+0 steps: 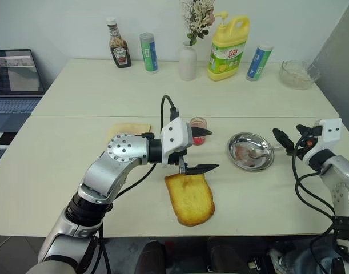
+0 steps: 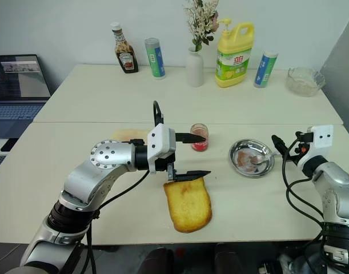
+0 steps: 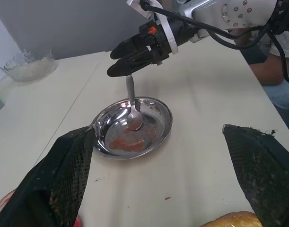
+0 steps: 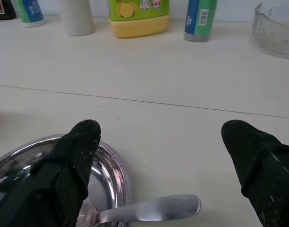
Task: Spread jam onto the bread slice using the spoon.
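The right gripper (image 1: 284, 140) hovers, fingers spread, over the spoon (image 1: 257, 152) resting in the steel dish (image 1: 241, 162), left gripper (image 1: 201, 150) likewise spread.

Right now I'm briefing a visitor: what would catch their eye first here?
The left gripper, open, hovers between the jam jar and the bread slice at the table's near edge. To the right, the spoon lies in a smeared steel dish, with the open right gripper beside it.
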Motion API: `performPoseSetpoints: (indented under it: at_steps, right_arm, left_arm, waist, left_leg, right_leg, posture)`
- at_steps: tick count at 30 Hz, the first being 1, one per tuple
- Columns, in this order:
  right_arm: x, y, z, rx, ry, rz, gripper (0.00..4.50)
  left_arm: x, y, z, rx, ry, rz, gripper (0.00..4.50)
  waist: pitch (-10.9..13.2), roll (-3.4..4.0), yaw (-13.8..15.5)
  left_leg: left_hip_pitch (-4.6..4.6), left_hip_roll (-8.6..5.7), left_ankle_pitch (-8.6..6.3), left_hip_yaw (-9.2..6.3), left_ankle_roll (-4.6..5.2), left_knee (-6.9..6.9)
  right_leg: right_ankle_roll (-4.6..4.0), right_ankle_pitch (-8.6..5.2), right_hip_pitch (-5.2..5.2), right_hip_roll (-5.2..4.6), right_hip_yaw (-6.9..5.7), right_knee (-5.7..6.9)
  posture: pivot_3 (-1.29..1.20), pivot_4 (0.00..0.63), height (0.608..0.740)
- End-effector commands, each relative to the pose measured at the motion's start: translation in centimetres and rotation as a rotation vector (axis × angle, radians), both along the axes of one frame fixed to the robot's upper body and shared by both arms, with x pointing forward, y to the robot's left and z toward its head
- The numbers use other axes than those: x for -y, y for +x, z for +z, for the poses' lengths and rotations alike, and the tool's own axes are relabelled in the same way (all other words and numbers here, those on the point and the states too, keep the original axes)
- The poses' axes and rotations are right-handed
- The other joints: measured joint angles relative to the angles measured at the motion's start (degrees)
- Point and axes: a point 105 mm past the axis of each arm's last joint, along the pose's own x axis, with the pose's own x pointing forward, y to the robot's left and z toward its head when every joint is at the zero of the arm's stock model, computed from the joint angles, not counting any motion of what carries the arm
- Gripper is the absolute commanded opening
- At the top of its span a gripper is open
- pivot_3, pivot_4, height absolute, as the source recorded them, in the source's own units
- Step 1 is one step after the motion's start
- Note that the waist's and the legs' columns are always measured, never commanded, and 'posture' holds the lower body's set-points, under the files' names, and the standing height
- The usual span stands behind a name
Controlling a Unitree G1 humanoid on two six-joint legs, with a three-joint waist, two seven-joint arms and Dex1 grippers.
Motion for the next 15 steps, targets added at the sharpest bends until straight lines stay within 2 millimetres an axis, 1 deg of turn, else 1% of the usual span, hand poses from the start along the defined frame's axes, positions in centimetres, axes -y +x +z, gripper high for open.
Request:
performPoseSetpoints:
  at_steps: [1,2,6,10,11,13,15]
  right_arm:
    - [-2.0,-3.0,2.9,0.059,-0.122,0.189,4.45]
    - [-2.4,-3.7,2.8,0.049,-0.145,0.224,4.45]
    - [-4.0,-6.8,2.9,-0.013,-0.201,0.381,4.45]
    - [-5.2,-9.5,2.1,-0.099,-0.267,0.517,4.45]
    - [-5.2,-9.8,2.0,-0.111,-0.279,0.534,4.45]
    - [-5.0,-10.2,2.0,-0.112,-0.286,0.534,4.45]
    - [-4.9,-10.3,1.9,-0.124,-0.269,0.536,4.45]
  left_arm:
    - [-3.2,1.1,1.3,0.035,-0.005,0.142,4.50]
    - [-3.9,1.2,1.3,0.030,0.001,0.173,4.50]
    - [-8.3,1.8,0.0,0.015,0.103,0.338,4.50]
    - [-11.5,1.2,-1.8,-0.006,0.192,0.425,4.50]
    - [-12.0,1.0,-2.2,-0.010,0.206,0.434,4.50]
    - [-14.1,0.0,-4.3,-0.065,0.287,0.464,4.50]
    - [-15.4,-0.9,-5.4,-0.098,0.315,0.481,4.50]
  waist:
    - [0.0,0.05,0.0]
    - [0.0,0.06,0.0]
    - [0.0,0.06,-0.2]
    - [0.0,0.04,0.0]
    - [0.0,0.02,0.0]
    - [0.0,-0.02,0.0]
    - [0.0,-0.02,-0.1]
  left_leg:
    - [-0.01,0.00,0.00,-0.02,0.00,-0.01]
    - [0.00,0.01,0.00,-0.02,0.00,-0.03]
    - [0.04,0.03,-0.01,-0.02,0.01,-0.02]
    - [0.08,0.02,-0.01,0.00,0.00,-0.01]
    - [0.07,0.01,-0.01,0.01,0.00,-0.01]
    - [0.08,0.02,-0.01,0.01,0.00,0.00]
    - [0.14,0.02,-0.01,0.09,0.00,-0.02]
  right_leg:
    - [0.00,0.00,0.00,0.00,-0.02,0.00]
    - [0.00,0.00,-0.01,0.00,-0.02,0.00]
    - [0.00,0.00,0.01,0.01,-0.01,0.02]
    - [0.01,-0.01,0.06,-0.03,-0.03,0.00]
    - [0.01,-0.01,0.06,-0.04,-0.02,-0.01]
    - [0.01,-0.01,0.07,-0.05,-0.03,-0.02]
    - [0.01,-0.02,0.08,-0.06,0.02,-0.02]
  posture:
    - [0.00,0.150,0.740]
    - [0.00,0.150,0.740]
    - [0.00,0.150,0.740]
    - [0.00,0.150,0.740]
    - [0.00,0.150,0.740]
    - [0.00,0.150,0.740]
    - [0.00,0.150,0.740]
